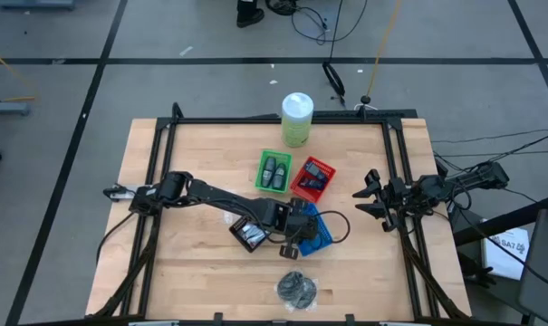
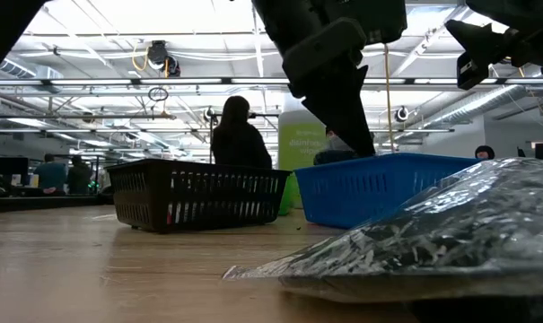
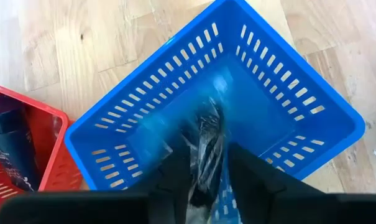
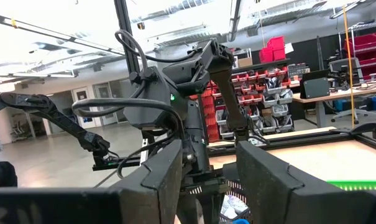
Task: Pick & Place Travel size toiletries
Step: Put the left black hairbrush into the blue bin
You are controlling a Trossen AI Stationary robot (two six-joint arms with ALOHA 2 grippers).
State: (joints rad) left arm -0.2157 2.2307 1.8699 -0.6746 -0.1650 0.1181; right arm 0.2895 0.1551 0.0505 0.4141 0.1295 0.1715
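Note:
My left gripper point(image 1: 302, 226) reaches down from the table's left into the blue tray point(image 3: 287, 93) at the table's middle. Its fingers stand apart, and a blurred clear-wrapped packet point(image 3: 207, 134) with a dark grey toiletry inside runs between them down to the tray's floor. In the low view the tray's wall point(image 2: 379, 190) hides the fingertips. Two dark bottles lie in the green tray point(image 1: 274, 172), and navy packs lie in the red tray point(image 1: 312, 178). A clear bag of grey discs point(image 1: 296, 288) lies near the front edge. My right gripper point(image 4: 209, 180) waits open at the right edge. My left gripper has the clear packet point(image 3: 206, 155) between its two fingers, which slant down into the blue tray from the table's left. The packet is blurred, and I cannot tell whether either finger point(image 3: 175, 180) touches it. Its far end reaches the tray's floor.
A black tray point(image 1: 248, 234) stands just left of the blue one, under my left arm. A tall pale-green canister point(image 1: 297, 118) with a white lid stands at the far edge. A black frame point(image 1: 396, 181) runs round the table. People stand in the room behind.

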